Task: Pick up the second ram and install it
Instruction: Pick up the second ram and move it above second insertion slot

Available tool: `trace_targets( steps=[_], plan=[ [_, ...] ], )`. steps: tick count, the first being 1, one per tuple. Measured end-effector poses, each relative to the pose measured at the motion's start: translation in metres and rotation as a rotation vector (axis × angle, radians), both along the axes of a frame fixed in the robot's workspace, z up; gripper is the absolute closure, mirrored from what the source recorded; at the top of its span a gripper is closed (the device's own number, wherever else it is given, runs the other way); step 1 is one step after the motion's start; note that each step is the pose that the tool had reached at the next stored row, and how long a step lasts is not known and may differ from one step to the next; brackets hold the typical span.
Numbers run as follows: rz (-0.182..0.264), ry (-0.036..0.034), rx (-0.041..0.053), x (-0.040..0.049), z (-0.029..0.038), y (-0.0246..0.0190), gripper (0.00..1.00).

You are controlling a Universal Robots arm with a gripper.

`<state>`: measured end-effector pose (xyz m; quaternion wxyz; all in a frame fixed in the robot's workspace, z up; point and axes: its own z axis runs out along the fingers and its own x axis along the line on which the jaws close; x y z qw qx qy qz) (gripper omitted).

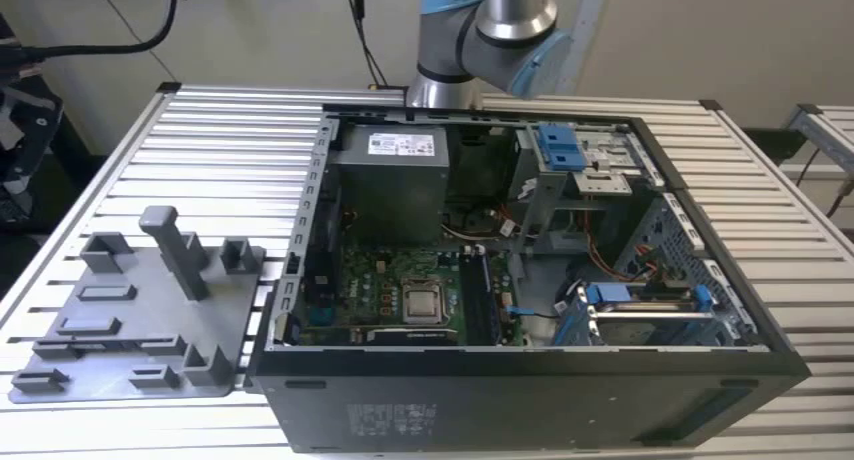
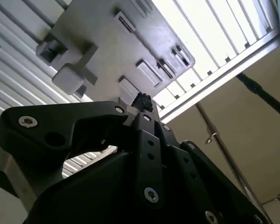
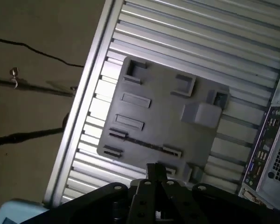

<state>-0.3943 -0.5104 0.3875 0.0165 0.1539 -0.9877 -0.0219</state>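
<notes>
In both wrist views my gripper (image 3: 156, 169) (image 2: 142, 100) hangs high above the grey tray (image 3: 168, 112) (image 2: 107, 51), its black fingers closed together with nothing between them. A thin dark strip (image 3: 142, 143) runs on edge between two low holders of the tray in the first wrist view; it looks like the second ram. The exterior view has the tray (image 1: 134, 320) at its left, on the slatted table, beside the open computer case (image 1: 534, 400) with the green motherboard (image 1: 387, 280) inside.
My arm (image 1: 487, 40) rises behind the case at the back of the table. A tall grey post (image 1: 174, 250) stands up from the tray. A power supply (image 1: 394, 180) and blue drive brackets (image 1: 627, 300) fill the case. The table edge (image 3: 84, 116) runs near the tray.
</notes>
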Motion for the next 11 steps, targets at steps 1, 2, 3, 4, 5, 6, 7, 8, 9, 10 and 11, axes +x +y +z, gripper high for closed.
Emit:
trace_targets(
  steps=[1, 2, 3, 4, 5, 6, 7, 8, 9, 10, 11],
  plan=[
    [0.014, 0.0000, 0.0000, 0.0000, 0.0000, 0.0000, 0.89],
    [0.030, -0.0001, -0.0001, 0.0000, 0.0000, 0.0000, 0.89],
    [0.045, 0.0000, -0.0001, 0.0000, 0.0000, 0.0000, 0.89],
    [0.060, -0.0001, 0.0000, 0.0000, 0.0000, 0.0000, 0.89],
    [0.075, -0.0001, -0.0001, 0.0000, 0.0000, 0.0000, 0.89],
    [0.090, -0.0001, -0.0001, 0.0000, 0.0000, 0.0000, 0.89],
    [0.106, -0.0001, -0.0001, -0.0001, 0.0000, 0.0000, 0.89],
    [0.122, -0.0001, 0.0000, 0.0000, 0.0000, 0.0000, 0.89],
    [0.140, -0.0001, -0.0001, 0.0000, 0.0000, 0.0000, 0.89],
    [0.158, -0.0001, -0.0001, 0.0000, 0.0000, 0.0000, 0.89],
    [0.176, 0.0000, -0.0004, 0.0000, 0.0000, 0.0000, 0.89]
  ],
)
